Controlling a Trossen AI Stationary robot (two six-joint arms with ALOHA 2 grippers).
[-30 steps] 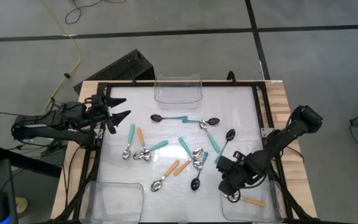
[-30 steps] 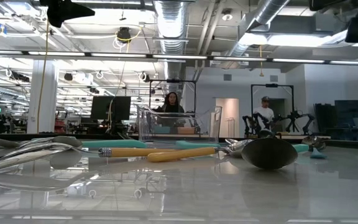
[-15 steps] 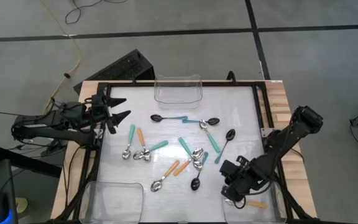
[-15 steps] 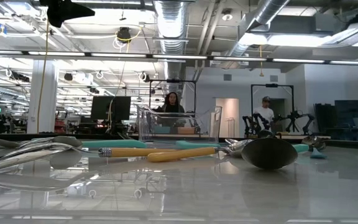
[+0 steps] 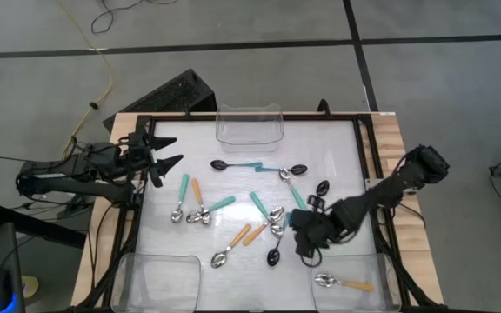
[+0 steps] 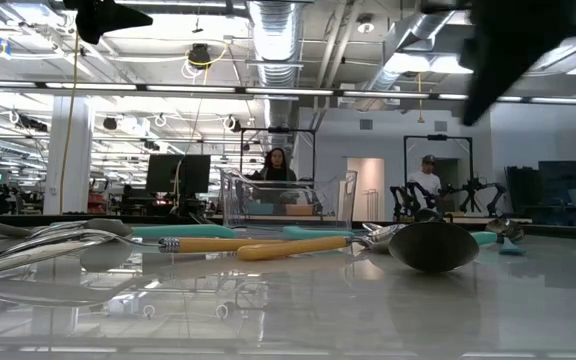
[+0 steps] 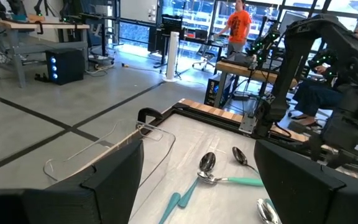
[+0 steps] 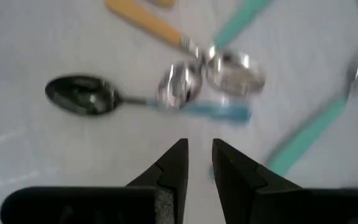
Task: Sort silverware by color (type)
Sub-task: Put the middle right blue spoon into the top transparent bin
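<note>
Several spoons lie scattered on the white table in the high view: black-bowled with teal handles (image 5: 233, 164) (image 5: 274, 256), silver-bowled with teal handles (image 5: 290, 169) (image 5: 181, 196), silver-bowled with orange handles (image 5: 230, 251). My right gripper (image 5: 303, 243) hovers over the table's middle right, fingers pointing down, open by a narrow gap (image 8: 201, 149) with nothing between them. Just beyond its tips lie a black spoon (image 8: 82, 94) and two silver bowls (image 8: 179, 81). My left gripper (image 5: 170, 149) waits wide open at the far left edge.
Three clear bins sit at the table's edges: far middle (image 5: 249, 124), near left (image 5: 155, 283), and near right (image 5: 381, 276), which has one orange-handled spoon (image 5: 342, 283) lying in it. A black frame (image 5: 368, 156) borders the table. People stand in the room behind.
My right gripper has moved from above the near right bin toward the far and left, over the spoons near the table's middle. The orange-handled spoon in that bin stays where it lay. The left arm has kept still.
</note>
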